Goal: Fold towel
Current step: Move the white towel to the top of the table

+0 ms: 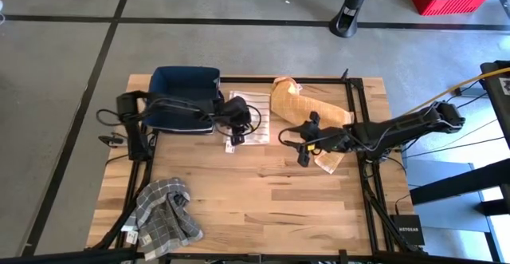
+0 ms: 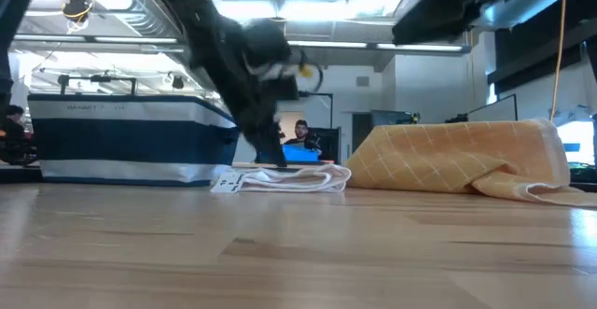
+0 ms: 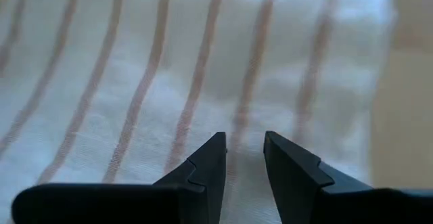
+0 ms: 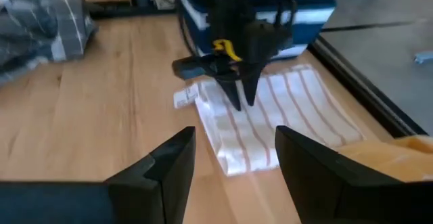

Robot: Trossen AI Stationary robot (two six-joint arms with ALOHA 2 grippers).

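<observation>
Lying folded flat on the wooden table (image 1: 263, 200), the white towel with thin red stripes (image 1: 252, 114) sits toward the far side, just beside a navy bin with a white band (image 1: 186, 84). A small tag (image 4: 184, 99) pokes out from the towel's near corner.

The left gripper (image 1: 237, 136) hangs over the near edge of this striped towel, pointing down at it. In the left wrist view its fingers (image 3: 203, 166) stand a little apart, with striped cloth behind the narrow gap; nothing is seen pinched between them, and whether the tips touch the fabric cannot be told. The right wrist view shows the same gripper (image 4: 238, 97) poised above the folded cloth.

The right gripper (image 1: 304, 154) reaches in from the right side of the table and hovers near the middle, facing the striped towel. Its fingers (image 4: 169, 160) are about half open and hold nothing.

Beside the striped towel, on its right, lies a yellow towel with a diamond pattern (image 1: 307, 104), loosely heaped; in the low view it rises as a mound (image 2: 462, 155) taller than the flat striped one (image 2: 289, 178). A grey checked towel (image 1: 166, 210) lies crumpled at the table's near left corner, well apart from the others.
</observation>
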